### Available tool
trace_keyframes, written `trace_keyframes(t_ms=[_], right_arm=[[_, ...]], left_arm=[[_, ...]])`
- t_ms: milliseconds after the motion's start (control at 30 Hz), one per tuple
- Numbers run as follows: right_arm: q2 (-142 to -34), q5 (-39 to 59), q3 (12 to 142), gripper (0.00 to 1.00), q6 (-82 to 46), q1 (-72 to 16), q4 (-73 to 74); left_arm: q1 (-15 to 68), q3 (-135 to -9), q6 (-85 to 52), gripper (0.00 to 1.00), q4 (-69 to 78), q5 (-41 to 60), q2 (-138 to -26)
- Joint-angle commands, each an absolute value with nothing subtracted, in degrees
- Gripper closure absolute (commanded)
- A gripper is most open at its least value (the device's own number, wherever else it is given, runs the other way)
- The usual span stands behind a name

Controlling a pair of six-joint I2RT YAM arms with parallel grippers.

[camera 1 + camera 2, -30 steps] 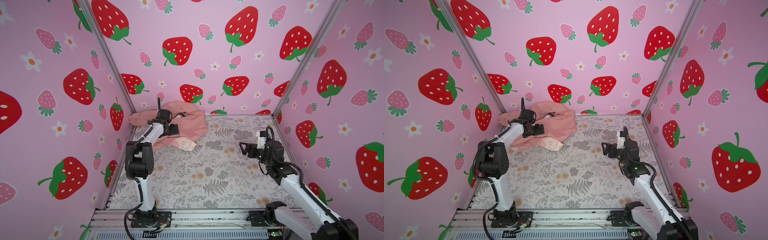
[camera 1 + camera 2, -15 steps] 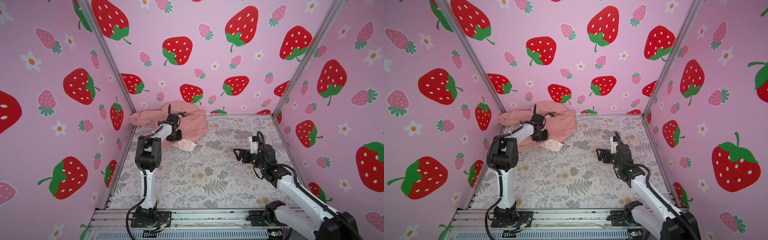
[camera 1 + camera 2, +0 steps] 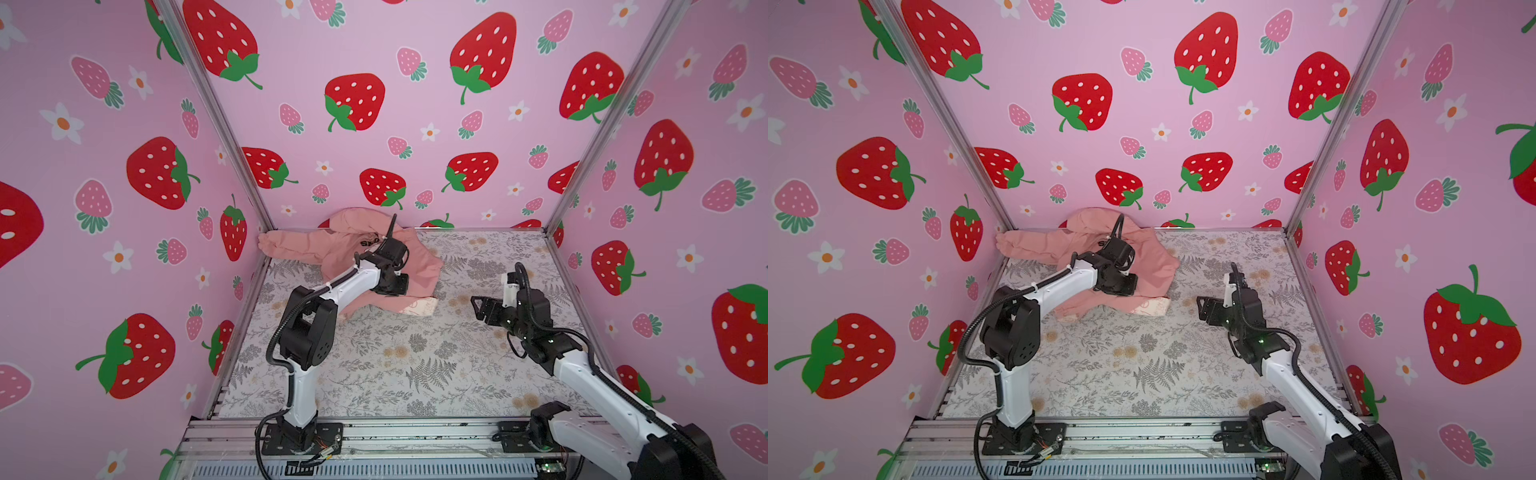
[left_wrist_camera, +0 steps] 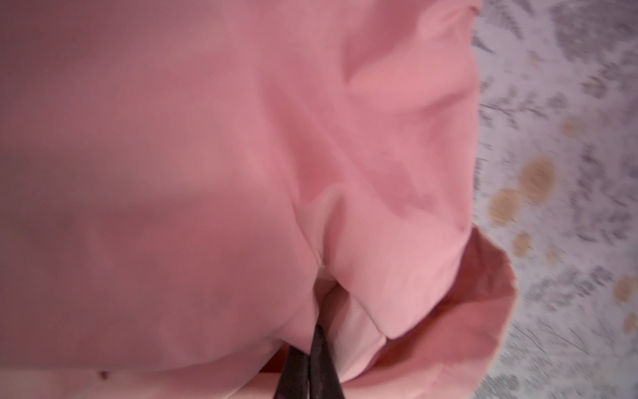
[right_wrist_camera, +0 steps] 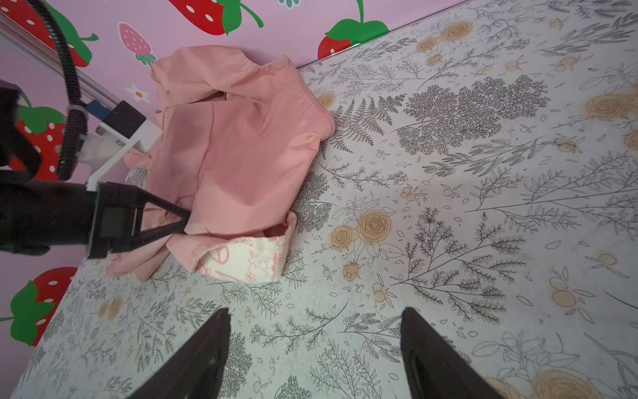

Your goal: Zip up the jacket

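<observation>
Now, my left gripper (image 5: 186, 218) pinches a fold of the jacket (image 3: 419, 266), crumpled in the far left corner; my right gripper (image 5: 314, 316), jaws wide and empty, hovers well apart, with the jacket to its far left.

The left gripper (image 5: 186, 217) has been carried across the jacket (image 5: 241, 155) toward its hem and closed from wide open onto the pink fabric. The right gripper (image 5: 315, 310) has been lowered slightly.
</observation>
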State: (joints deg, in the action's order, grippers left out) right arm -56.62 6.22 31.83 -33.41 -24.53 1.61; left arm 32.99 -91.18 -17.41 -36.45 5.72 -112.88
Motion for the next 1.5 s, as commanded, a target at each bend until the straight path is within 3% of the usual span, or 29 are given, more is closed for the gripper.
trace_keyframes(t_ms=[0, 33, 67, 133, 200, 300, 333, 367, 600, 733, 933, 1067, 1133, 1467], right_arm=[[-58.0, 5.5, 33.3, 0.2, -34.7, -24.7, 1.2], [-58.5, 5.7, 33.4, 0.19, -34.7, -24.8, 1.2], [-58.9, 5.7, 33.6, 0.18, -34.7, -24.7, 1.3], [-60.0, 5.9, 33.8, 0.16, -34.6, -24.8, 1.6], [-61.6, 6.0, 34.4, 0.14, -34.6, -24.7, 1.8], [-64.0, 5.7, 34.8, 0.14, -35.4, -24.8, 2.3], [-64.7, 5.6, 35.0, 0.14, -35.7, -24.7, 2.3], [-65.6, 5.6, 35.1, 0.14, -35.9, -24.8, 2.5], [-70.2, 6.0, 36.5, 0.11, -38.3, -24.8, 2.9], [-70.2, 6.8, 36.4, 0.0, -39.0, -25.0, 2.9], [-68.0, 6.8, 35.1, 0.01, -39.7, -25.4, 2.1], [-67.1, 6.6, 34.4, 0.01, -39.7, -25.4, 1.4], [-67.2, 6.8, 34.2, 0.01, -39.7, -25.5, 1.4], [-70.2, 8.2, 35.5, 0.01, -39.9, -25.9, 2.4]], left_arm=[[37.6, -89.7, -18.5, 1.0, -38.3, 9.3, -108.8], [38.7, -89.4, -18.4, 1.0, -38.4, 8.8, -107.5], [39.4, -89.2, -18.4, 0.91, -38.6, 8.2, -106.1], [39.5, -89.1, -18.4, 0.63, -39.4, 5.4, -103.8], [38.4, -89.5, -17.9, 0.43, -40.4, 1.9, -101.4], [35.0, -91.2, -16.6, 0.32, -42.1, -2.2, -100.5], [33.8, -92.3, -16.3, 0.19, -43.0, -2.6, -101.0], [32.4, -93.7, -15.6, 0.15, -43.8, -3.3, -101.8], [25.3, -107.4, -14.6, 0.12, -46.0, -5.2, -115.6], [22.1, -114.5, -19.7, 0.1, -44.5, -3.7, -122.9], [19.7, -112.6, -26.2, 0.09, -31.4, -0.3, -124.3], [18.9, -110.0, -27.0, 0.07, -26.5, -3.4, -123.4], [18.1, -110.0, -27.1, 0.0, -25.7, -4.2, -123.8], [14.9, -120.3, -25.7, 0.01, -29.7, -2.1, -133.4]])
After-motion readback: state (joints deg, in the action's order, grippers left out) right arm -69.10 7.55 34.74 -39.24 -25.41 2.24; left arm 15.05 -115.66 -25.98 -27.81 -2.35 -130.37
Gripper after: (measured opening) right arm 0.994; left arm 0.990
